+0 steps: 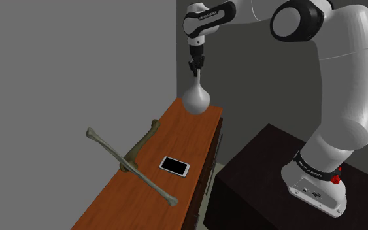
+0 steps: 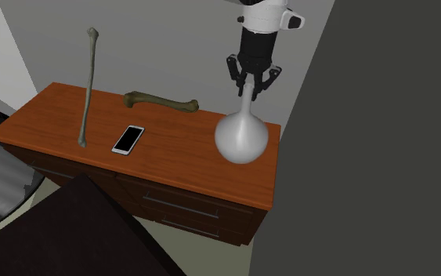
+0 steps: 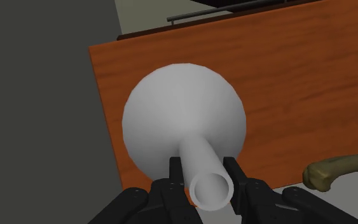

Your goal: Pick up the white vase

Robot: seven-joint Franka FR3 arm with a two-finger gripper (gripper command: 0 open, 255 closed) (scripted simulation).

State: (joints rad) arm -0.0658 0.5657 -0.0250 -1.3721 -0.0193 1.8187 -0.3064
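Right at the top of the neck, both fingers are pinching the vase from either side, so the gripper is def clamping it. Vase is looking pale grey, w/ a round bulb and a thin tube neck. It's hanging straight down under the gripper, over the end of the wooden dresser next to the grey wall. Can't tell tbh if the bulb is touching the wood or floating just above it.

Farther along, a phone is lying flat, screen up. An olive bone is sitting near the edge opposite the drawers. A long pale bone is lying at the far end, one end sticking out past the edge. White arm is reaching over from the dark stand beside the dresser.
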